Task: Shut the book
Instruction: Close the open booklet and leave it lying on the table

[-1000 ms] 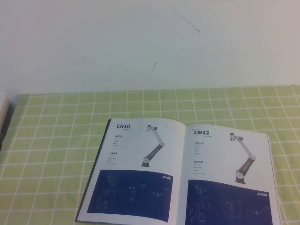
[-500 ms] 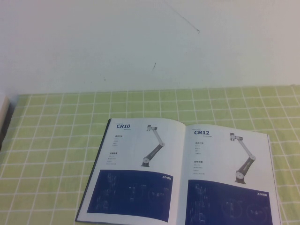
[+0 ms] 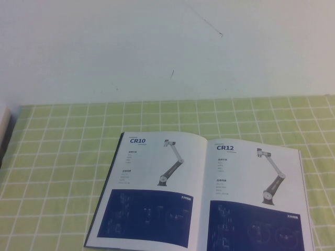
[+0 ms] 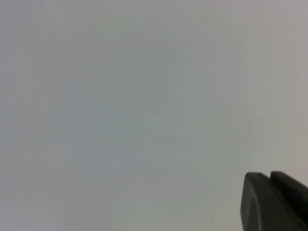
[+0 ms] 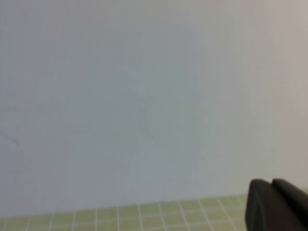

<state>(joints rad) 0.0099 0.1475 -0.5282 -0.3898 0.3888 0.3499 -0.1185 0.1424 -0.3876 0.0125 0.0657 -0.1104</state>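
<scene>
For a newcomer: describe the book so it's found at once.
On the green checked cloth, the book lies open, toward the robot. The left gripper and right gripper point at the wall, off it. Only it shows pages headed CR10 and CR12.

The book (image 3: 201,193) lies on the table (image 3: 63,157), near its front edge and right of centre, with the wall (image 3: 157,47) behind. The left gripper (image 4: 276,202) faces the wall. The right gripper (image 5: 279,204) faces the wall above the table's far edge.

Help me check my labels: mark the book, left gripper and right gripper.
book (image 3: 204,172), high view: centre fold of the open pages.
left gripper (image 4: 272,202), left wrist view: its dark tip, facing the wall (image 4: 120,96).
right gripper (image 5: 274,204), right wrist view: its dark tip, facing the wall.
</scene>
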